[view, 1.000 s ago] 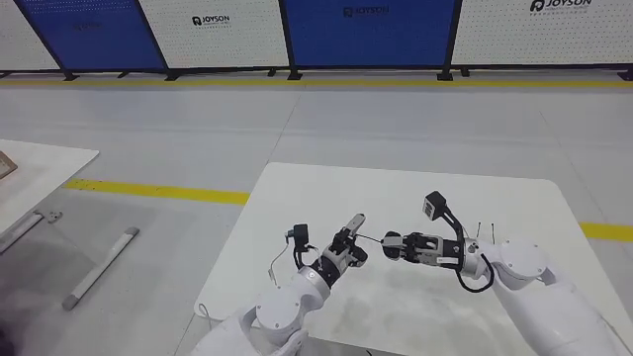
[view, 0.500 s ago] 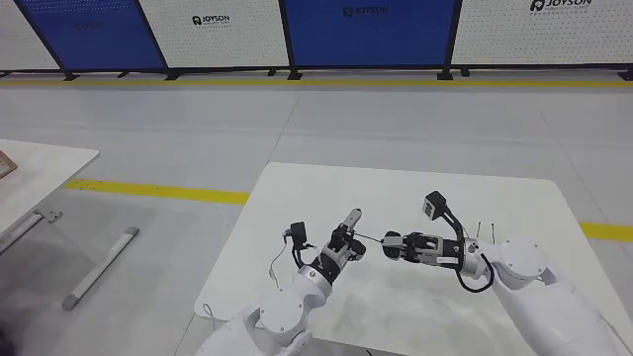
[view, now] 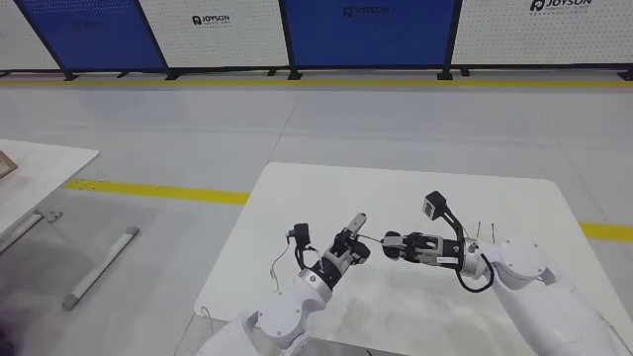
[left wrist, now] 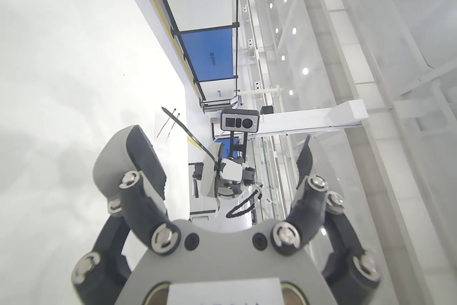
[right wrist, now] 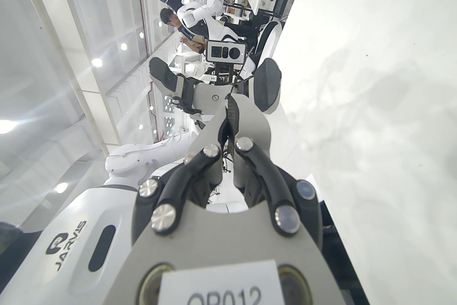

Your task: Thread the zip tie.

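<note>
Grey right gripper point(right wrist: 228, 108) is pinched tight on one end of the black zip tie point(left wrist: 187, 133), fingers pressed flat together around it. Zip tie sticks straight out from the fingertips, in the air above the white table point(view: 415, 188), free end aimed at the left gripper point(left wrist: 221, 146). Left gripper faces the right one, close, fingers spread wide, gripping nothing. Tip of the tie reaches about to the gap between those spread fingers; can't tell if it touches either pad. Both grippers hover over the near-middle of the table. Two loose ties point(view: 485, 228) stick up from the table farther out, beside the right arm.
</note>
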